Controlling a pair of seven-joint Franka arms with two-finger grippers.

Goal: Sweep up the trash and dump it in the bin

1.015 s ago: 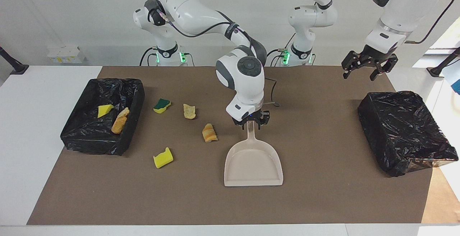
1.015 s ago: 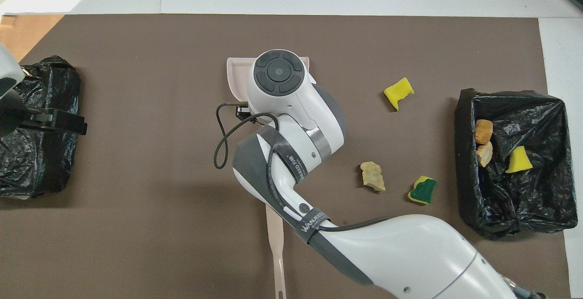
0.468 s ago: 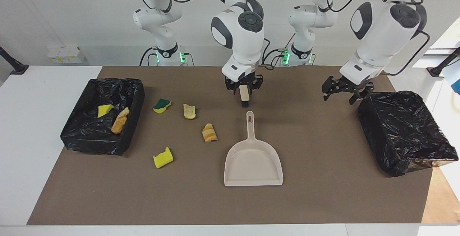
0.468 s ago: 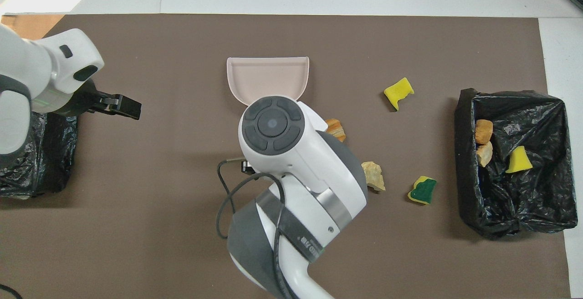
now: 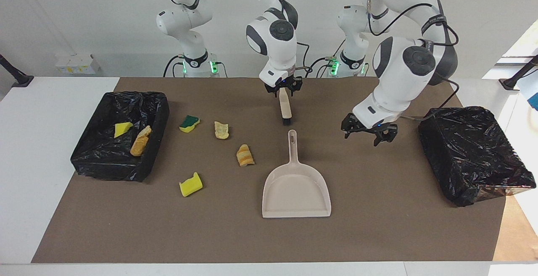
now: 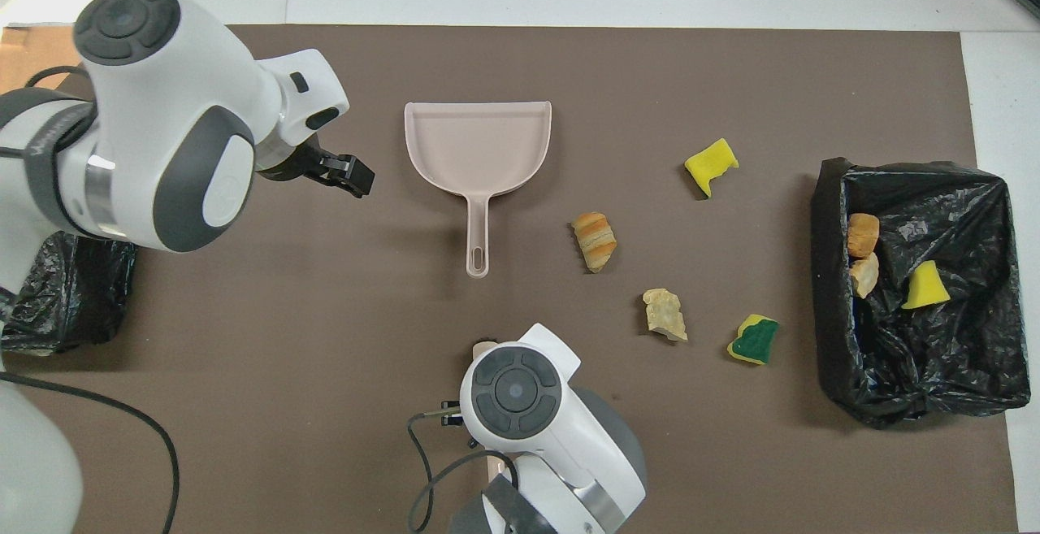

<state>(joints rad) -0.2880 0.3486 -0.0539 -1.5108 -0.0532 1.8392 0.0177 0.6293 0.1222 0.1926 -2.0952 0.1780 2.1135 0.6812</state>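
I read no labels. On the brown mat: right gripper hovers over the beige brush near the beige plastic dustpan; left gripper spread beside it. Four yellow and tan trash scraps lie beside the dustpan, three in the black-lined bin.

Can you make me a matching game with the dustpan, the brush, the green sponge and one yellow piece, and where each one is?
Things:
1. dustpan
2. brush
3. green-backed sponge
4. yellow wedge

Places:
A. inside the bin lined with a black bag
B. on the mat under the right gripper
C. flat on the brown mat, nobody holding it
D. on the mat just beside that bin

Pairs: 1-C, 2-B, 3-D, 4-A
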